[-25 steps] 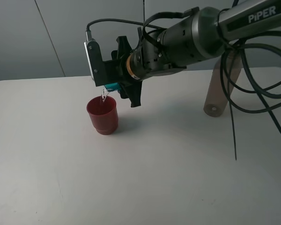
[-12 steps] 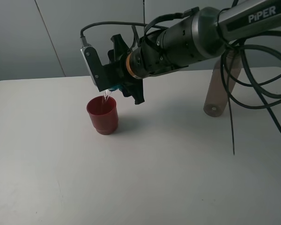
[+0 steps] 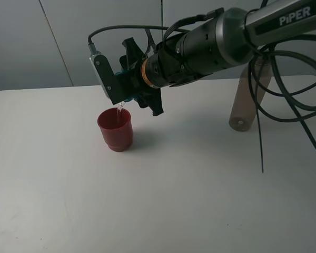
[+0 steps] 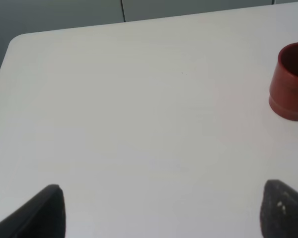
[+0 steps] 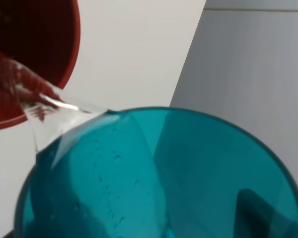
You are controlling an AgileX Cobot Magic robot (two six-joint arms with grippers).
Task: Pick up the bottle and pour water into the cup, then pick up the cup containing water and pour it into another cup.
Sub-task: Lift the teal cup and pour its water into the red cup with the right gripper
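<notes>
Right gripper (image 3: 127, 95) clamped on the teal cup (image 5: 159, 178), tipped above the red cup (image 3: 115, 129), water (image 5: 49, 106) spilling in. Bottle (image 3: 246, 100) upright behind dangling cables (image 3: 263, 132). Left gripper (image 4: 161, 210) spread wide, holding nothing, over bare table (image 4: 139, 124).

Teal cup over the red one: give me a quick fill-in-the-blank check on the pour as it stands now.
1. The right gripper holds the ____ cup tilted.
2. Water runs from its rim into the ____ cup below.
3. The red cup stands upright on the white ____.
4. The left gripper's jaws are ____ and hold nothing.

Missing words: teal; red; table; open
</notes>
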